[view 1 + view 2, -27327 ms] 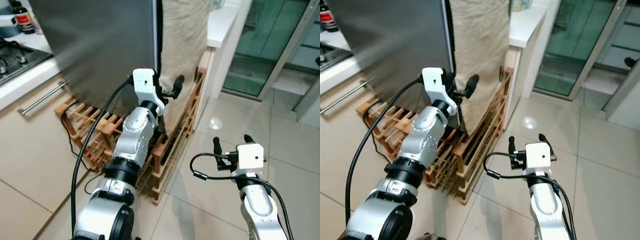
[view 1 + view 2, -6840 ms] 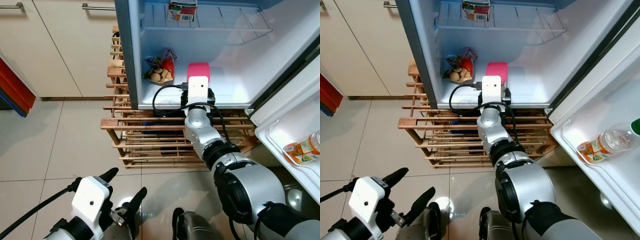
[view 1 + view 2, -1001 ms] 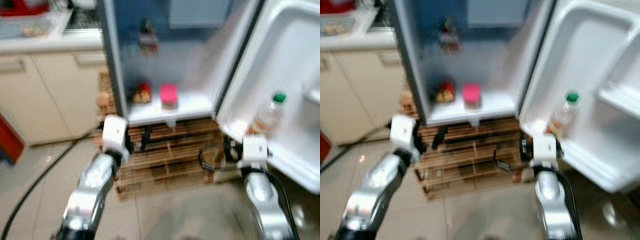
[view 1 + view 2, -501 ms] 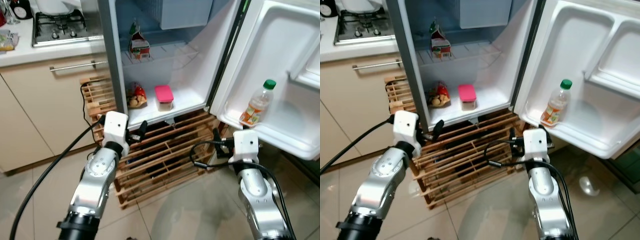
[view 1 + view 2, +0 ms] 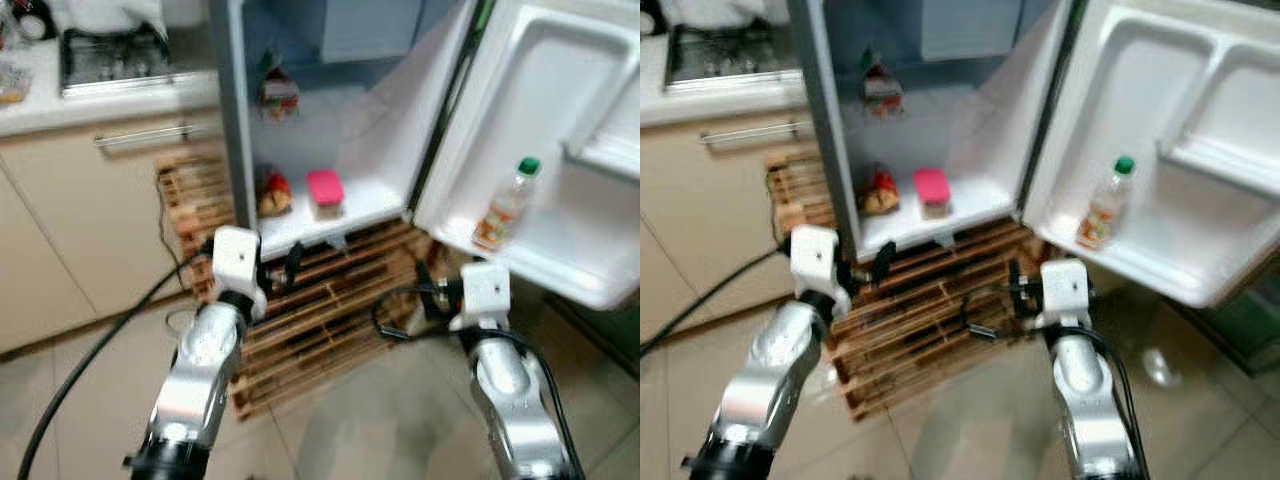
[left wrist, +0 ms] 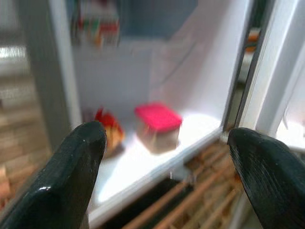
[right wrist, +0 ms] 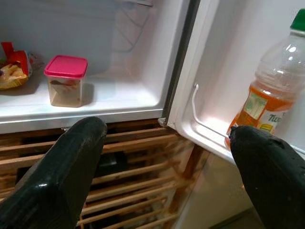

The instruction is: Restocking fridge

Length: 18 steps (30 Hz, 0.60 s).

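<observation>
open fridge [image 5: 350, 130], upright bottle [image 5: 503, 205] in door shelf, cap up

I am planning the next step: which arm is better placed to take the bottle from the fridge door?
Probably the right. The right end effector is open and sits just below the door shelf holding the bottle. The left end effector faces the pink-lidded box inside the fridge.
</observation>
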### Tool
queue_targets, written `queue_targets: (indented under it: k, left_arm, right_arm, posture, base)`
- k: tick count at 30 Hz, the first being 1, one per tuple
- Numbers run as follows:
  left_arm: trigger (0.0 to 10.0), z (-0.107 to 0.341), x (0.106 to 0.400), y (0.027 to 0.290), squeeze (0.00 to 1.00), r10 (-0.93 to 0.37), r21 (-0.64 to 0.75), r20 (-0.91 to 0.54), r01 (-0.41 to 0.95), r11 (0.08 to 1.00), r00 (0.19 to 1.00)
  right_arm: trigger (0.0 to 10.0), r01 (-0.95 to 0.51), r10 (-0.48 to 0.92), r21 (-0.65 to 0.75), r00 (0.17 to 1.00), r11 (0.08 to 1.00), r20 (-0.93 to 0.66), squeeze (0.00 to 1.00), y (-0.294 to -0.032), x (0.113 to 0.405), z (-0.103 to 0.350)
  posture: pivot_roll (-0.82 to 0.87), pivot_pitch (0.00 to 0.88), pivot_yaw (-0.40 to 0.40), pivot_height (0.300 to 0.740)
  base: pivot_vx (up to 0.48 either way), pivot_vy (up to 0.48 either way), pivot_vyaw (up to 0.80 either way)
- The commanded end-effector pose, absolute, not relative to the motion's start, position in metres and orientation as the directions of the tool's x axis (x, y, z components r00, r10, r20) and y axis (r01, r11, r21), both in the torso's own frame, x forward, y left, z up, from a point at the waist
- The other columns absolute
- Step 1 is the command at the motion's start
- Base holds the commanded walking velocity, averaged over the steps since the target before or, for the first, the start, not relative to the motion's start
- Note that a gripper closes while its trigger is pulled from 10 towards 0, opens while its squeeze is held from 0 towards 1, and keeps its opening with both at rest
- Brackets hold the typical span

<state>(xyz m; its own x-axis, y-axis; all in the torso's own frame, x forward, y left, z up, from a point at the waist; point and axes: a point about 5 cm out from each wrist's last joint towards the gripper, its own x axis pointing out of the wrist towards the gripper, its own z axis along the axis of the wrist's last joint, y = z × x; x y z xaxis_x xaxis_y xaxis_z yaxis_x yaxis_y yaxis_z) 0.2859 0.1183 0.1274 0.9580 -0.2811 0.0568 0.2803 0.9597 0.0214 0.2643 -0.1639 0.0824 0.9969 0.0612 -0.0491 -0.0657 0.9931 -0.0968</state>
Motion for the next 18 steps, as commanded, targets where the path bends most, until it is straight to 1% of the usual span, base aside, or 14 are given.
queue_targets:
  k: [1, 9, 13, 14, 15, 18]
  left_arm:
    - [10.0, 0.135, 0.285, 0.113, 0.00, -0.319, 0.055, 0.094, 0.315, 0.947, 0.943]
    - [10.0, 0.144, 0.281, 0.106, 0.00, -0.383, 0.117, 0.129, 0.369, 0.922, 0.915]
    - [10.0, 0.157, 0.283, 0.102, 0.00, -0.406, 0.147, 0.168, 0.385, 0.911, 0.898]
    - [10.0, 0.160, 0.284, 0.101, 0.00, -0.407, 0.143, 0.174, 0.386, 0.911, 0.897]
    - [10.0, 0.167, 0.284, 0.099, 0.00, -0.413, 0.126, 0.192, 0.395, 0.910, 0.890]
    - [10.0, 0.171, 0.284, 0.099, 0.00, -0.417, 0.105, 0.204, 0.404, 0.909, 0.886]
  right_arm:
    - [10.0, -0.057, 0.052, -0.078, 0.997, 0.995, -0.063, 0.00, -0.169, 0.267, 0.083]
    - [10.0, -0.071, 0.064, -0.078, 0.995, 0.994, -0.078, 0.00, -0.170, 0.268, 0.080]
    - [10.0, -0.070, 0.061, -0.084, 0.993, 0.994, -0.100, 0.00, -0.169, 0.270, 0.077]
    - [10.0, -0.064, 0.053, -0.090, 0.992, 0.994, -0.114, 0.00, -0.169, 0.273, 0.075]
    - [10.0, -0.040, 0.026, -0.107, 0.991, 0.993, -0.128, 0.00, -0.171, 0.278, 0.074]
    - [10.0, -0.017, 0.002, -0.114, 0.991, 0.993, -0.135, 0.00, -0.172, 0.282, 0.074]
  posture:
    - [-0.11, 0.000, -0.028, 0.740]
    - [-0.10, 0.000, -0.028, 0.740]
    - [-0.10, 0.000, -0.025, 0.740]
    - [-0.10, 0.000, -0.025, 0.740]
    - [-0.10, 0.000, -0.025, 0.740]
    - [-0.09, 0.000, -0.023, 0.740]
  base:
    - [0.480, 0.000, 0.00]
    - [0.480, 0.000, 0.00]
    - [0.480, 0.000, 0.00]
    - [0.277, 0.000, 0.00]
    - [0.000, 0.000, 0.00]
    - [0.000, 0.000, 0.00]
